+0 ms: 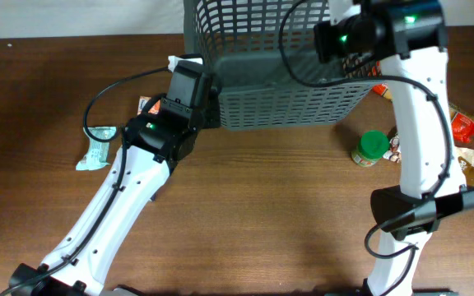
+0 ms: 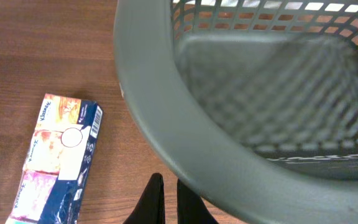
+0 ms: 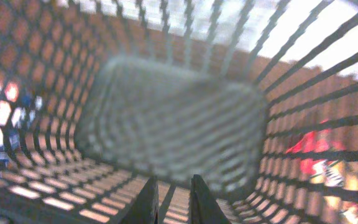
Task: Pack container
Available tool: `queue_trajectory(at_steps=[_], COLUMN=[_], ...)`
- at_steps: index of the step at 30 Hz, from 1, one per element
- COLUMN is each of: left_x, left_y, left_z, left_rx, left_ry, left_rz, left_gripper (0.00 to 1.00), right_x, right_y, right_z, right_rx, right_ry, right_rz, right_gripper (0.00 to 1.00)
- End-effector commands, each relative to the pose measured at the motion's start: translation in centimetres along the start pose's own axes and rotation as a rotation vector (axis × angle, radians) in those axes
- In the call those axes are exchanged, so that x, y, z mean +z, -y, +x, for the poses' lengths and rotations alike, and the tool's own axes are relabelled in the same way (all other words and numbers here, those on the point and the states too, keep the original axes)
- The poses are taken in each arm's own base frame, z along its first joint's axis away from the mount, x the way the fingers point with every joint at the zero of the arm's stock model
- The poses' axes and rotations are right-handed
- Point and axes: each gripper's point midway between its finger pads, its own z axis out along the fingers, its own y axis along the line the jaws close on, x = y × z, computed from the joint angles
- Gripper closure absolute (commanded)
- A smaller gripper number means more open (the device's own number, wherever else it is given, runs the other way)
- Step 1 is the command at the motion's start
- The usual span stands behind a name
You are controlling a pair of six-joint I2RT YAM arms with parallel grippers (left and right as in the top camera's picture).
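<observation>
Container (image 1: 278,103): dark grey lattice basket, far middle of the table (image 1: 262,214); left hand (image 2: 169,202): clenched, just beside the basket's near-left rim; right hand (image 3: 171,200): above the basket's open inside, fingers narrowly apart, a lattice bar showing between them, grasp cannot be told; blue-edged packet (image 2: 58,162): flat, left of the basket; green-lidded jar (image 1: 371,148): right of it.

Packet (image 2: 58,162) left of container (image 2: 160,118), jar (image 1: 371,149) right-front

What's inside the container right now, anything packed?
Empty. Both wrist views look into the container and show only its bare base; the snack packet lies outside on the table.
</observation>
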Motion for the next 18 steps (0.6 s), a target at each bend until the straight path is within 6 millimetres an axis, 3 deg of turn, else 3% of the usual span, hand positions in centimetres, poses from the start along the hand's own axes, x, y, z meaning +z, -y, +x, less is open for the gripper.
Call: queue_trajectory(at_steps=[1,5,9,12,18], left_x=[0.2,0.0,-0.9,-1.8,-2.7], left_y=[0.4,1.0,2.1,3.5,5.9], left_z=[-0.1,0.4,0.6,0.8,1.7], left_rx=[0.015,0.020,0.051,0.096,0.144], left_ry=[-0.013,-0.036,-0.030,-0.016,-0.016], left_rz=[0.023,0.061,0.083,0.111,0.159], left_gripper=[0.98,0.98,0.98,0.98,0.98], right_x=[-3.3,-6.2,-7.8,-8.5,-8.2], right_y=[3.9,8.9,14.9,18.2,21.3], right_z=[-1.8,-1.4,1.5,3.5,6.0], right_rx=[0.071,0.179,0.300,0.367,0.443], right_ry=[0.097,0.128,0.078,0.041,-0.014], right_rz=[0.154,0.249,0.335,0.381,0.397], right_gripper=[0.91,0.96,0.96,0.96,0.96])
